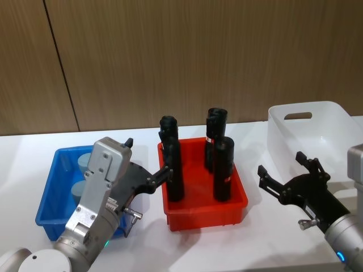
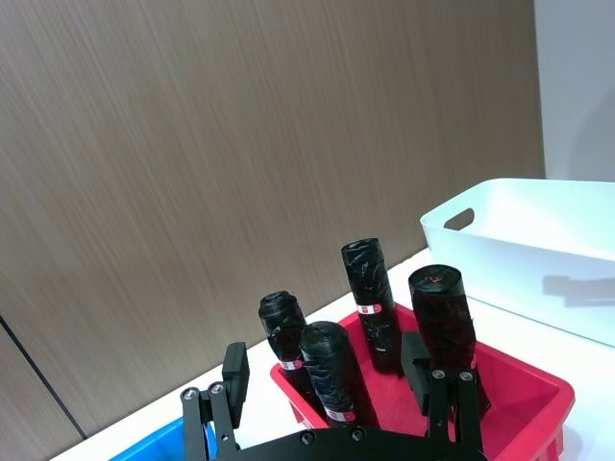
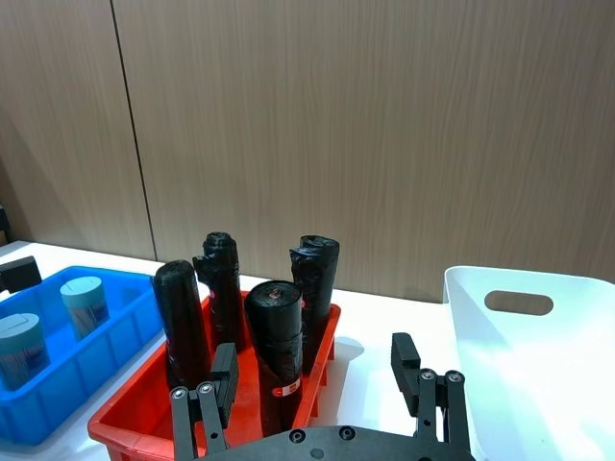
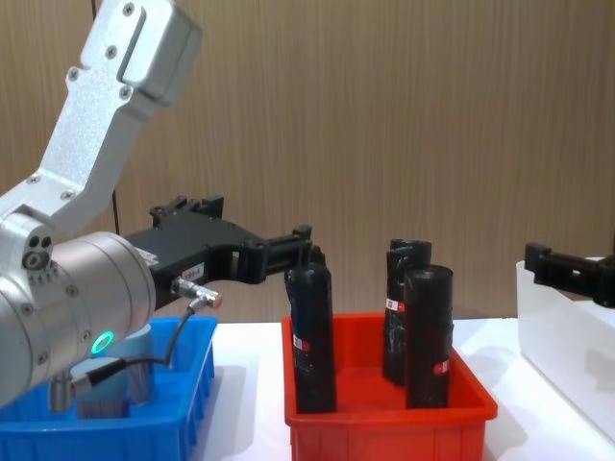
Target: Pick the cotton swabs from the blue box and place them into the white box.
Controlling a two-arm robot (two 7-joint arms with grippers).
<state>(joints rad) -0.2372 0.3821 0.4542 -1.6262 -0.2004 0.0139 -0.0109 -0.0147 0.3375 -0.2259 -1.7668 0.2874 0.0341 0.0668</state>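
robot test bench in what looks like a lab or office room: a plain white table [image 1: 22,170] stands against a wood-grain panelled wall [image 1: 170,56], with the blue box [image 1: 48,192], a red bin [image 1: 204,217] and the white box [image 1: 281,139] lined up on it.

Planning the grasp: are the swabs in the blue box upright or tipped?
Upright. Both swabs stand lids up in the blue box.
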